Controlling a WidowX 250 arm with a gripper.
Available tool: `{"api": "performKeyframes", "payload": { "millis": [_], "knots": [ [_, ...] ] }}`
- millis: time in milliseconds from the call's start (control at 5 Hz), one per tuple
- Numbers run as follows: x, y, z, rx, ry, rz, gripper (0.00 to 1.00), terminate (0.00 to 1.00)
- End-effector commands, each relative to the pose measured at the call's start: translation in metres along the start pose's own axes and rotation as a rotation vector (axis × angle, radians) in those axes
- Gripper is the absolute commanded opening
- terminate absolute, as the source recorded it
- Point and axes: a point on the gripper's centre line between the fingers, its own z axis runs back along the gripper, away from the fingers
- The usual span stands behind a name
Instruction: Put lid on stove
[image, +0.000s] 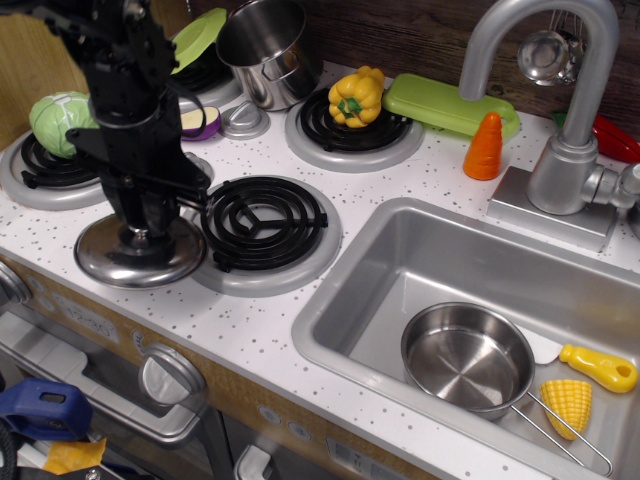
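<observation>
The shiny steel lid (140, 256) hangs by its small central knob from my gripper (140, 232), which is shut on that knob. The lid sits low over the white speckled stove (250, 325), just left of the front-middle black coil burner (262, 223) and overlapping the left edge of its silver ring. I cannot tell whether the lid touches the surface. The arm (125, 90) rises from it toward the top left and hides part of the eggplant and one dial knob.
A green cabbage (62, 122) sits on the left burner. A steel pot (268, 50) and lime-green disc (195, 40) stand at the back, a yellow pepper (356, 96) on the back-middle burner. The sink (400, 250) at right holds a pan (466, 358) and toy corn (568, 403).
</observation>
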Motion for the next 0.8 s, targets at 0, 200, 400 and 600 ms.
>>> {"api": "performKeyframes", "payload": {
  "millis": [0, 200, 400, 600],
  "knots": [
    [0.029, -0.001, 0.02, 0.025, -0.083, 0.002, 0.0, 0.0],
    [0.048, -0.015, 0.015, 0.018, -0.143, 0.014, 0.0, 0.0],
    [0.063, -0.039, 0.007, 0.004, -0.205, 0.04, 0.0, 0.0],
    [0.072, -0.052, 0.001, 0.004, -0.254, 0.044, 0.0, 0.0]
  ]
}}
